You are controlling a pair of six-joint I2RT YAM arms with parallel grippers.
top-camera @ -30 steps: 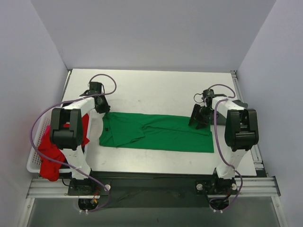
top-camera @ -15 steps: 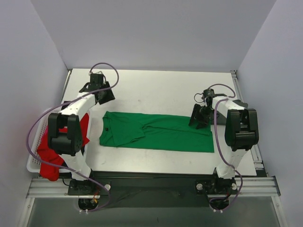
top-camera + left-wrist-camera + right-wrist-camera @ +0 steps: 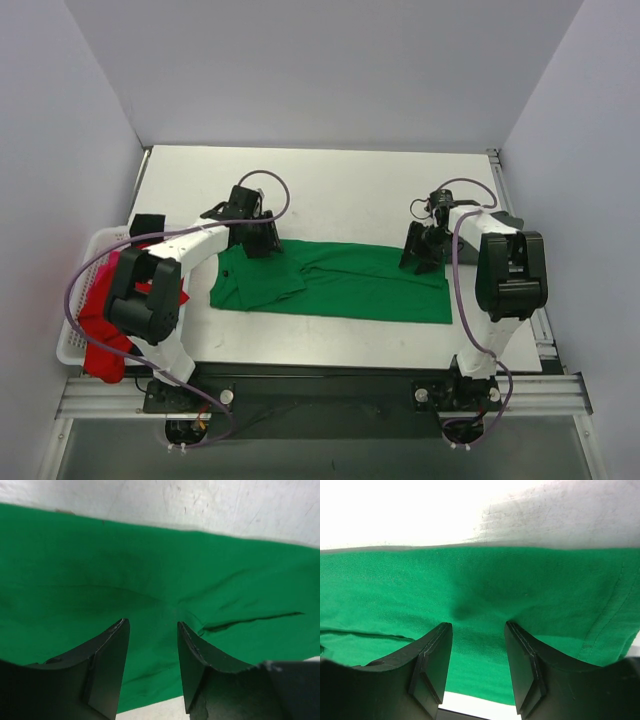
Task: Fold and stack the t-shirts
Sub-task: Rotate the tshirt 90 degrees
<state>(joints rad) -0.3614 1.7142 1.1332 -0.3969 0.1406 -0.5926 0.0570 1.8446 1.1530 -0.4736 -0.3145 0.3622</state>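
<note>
Green shirt (image 3: pixel 340 280) lies folded into a long band across the middle of the tabletop (image 3: pixel 330 185), centre frame in the top view, likely so you can take both ends of its far edge at once. Your left tool (image 3: pixel 260 238) hangs over the band's upper left and your right tool (image 3: pixel 420 255) over its upper right, each with fingers apart and nothing pinched, only flat cloth below. Red shirt (image 3: pixel 100 335) sits heaped in the white basket (image 3: pixel 68 345) at the left edge, apart from the folding area.

the right pincer (image 3: pixel 478 630) hangs with fingers apart over the flat green t-shirt (image 3: pixel 550 595), pale table (image 3: pixel 560 515) beyond.
</note>
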